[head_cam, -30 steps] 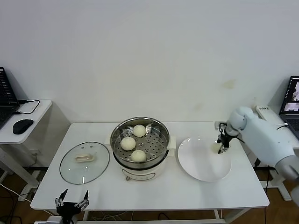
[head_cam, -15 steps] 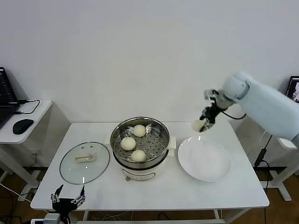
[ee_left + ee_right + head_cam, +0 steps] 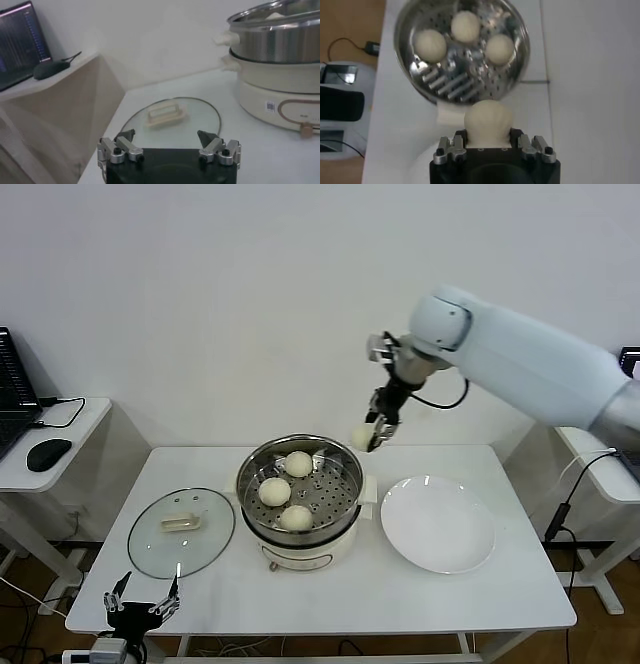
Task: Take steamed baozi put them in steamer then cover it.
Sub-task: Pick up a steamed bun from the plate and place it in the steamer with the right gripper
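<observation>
The right gripper (image 3: 374,436) was clamped on one bun (image 3: 362,438), carried in the air just beyond the steamer's (image 3: 299,489) far right rim, above the desk (image 3: 320,584). In the right wrist view the bun (image 3: 488,122) sat squarely between the jaws, with the steamer (image 3: 461,50) ahead and below. Judgement: the bun was held high so as to clear the steel rim before being lowered.

Three buns (image 3: 281,490) lay on the perforated tray, grouped toward the steamer's left side and near part. The tray's right part was bare, which appeared the likely place for the fourth.

The white plate (image 3: 437,524), right of the steamer, held nothing.

The glass lid (image 3: 181,531) lay flat on the desk left of the steamer, handle up, within reach of the left arm.

The left gripper (image 3: 141,606) hung above the desk's near edge, in front of the lid, jaws apart and holding nothing; it appeared idle, probably waiting for the covering step
</observation>
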Robot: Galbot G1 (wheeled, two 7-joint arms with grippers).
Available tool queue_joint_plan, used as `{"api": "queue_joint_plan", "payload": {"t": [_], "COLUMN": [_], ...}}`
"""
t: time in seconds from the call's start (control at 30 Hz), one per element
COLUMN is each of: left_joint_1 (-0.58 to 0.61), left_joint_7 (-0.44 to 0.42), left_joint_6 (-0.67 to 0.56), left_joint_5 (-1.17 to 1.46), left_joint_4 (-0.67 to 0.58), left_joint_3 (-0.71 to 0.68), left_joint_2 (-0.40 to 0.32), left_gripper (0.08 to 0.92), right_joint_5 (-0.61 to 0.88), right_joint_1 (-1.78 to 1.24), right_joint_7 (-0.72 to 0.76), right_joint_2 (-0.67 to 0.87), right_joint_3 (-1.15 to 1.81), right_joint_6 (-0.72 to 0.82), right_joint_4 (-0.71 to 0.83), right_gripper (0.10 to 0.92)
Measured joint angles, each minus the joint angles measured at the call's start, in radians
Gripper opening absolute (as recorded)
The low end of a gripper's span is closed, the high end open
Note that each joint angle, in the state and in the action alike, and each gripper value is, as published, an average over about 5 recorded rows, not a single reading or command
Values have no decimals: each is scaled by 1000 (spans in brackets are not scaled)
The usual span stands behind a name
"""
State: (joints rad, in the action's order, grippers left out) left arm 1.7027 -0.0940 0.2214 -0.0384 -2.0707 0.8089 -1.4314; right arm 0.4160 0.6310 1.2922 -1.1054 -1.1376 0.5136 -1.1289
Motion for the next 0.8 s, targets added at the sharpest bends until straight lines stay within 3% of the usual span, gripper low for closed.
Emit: {"api": "queue_joint_plan", "payload": {"t": [0.8], "left_joint_1": [-5], "left_joint_7": [1], "left_joint_6": [0], "left_joint_5": [26], "left_joint_4": [-2], "left_joint_3": [14], "left_joint_2": [0], "left_gripper": [823], "right_joint_5": [-170], "right_joint_1": [-182], "right_joint_7": [-25], "right_joint_2": [-266], "right_joint_3": [11], "right_joint_6": [-12], "right_joint_4": [218], "right_gripper": [526]}}
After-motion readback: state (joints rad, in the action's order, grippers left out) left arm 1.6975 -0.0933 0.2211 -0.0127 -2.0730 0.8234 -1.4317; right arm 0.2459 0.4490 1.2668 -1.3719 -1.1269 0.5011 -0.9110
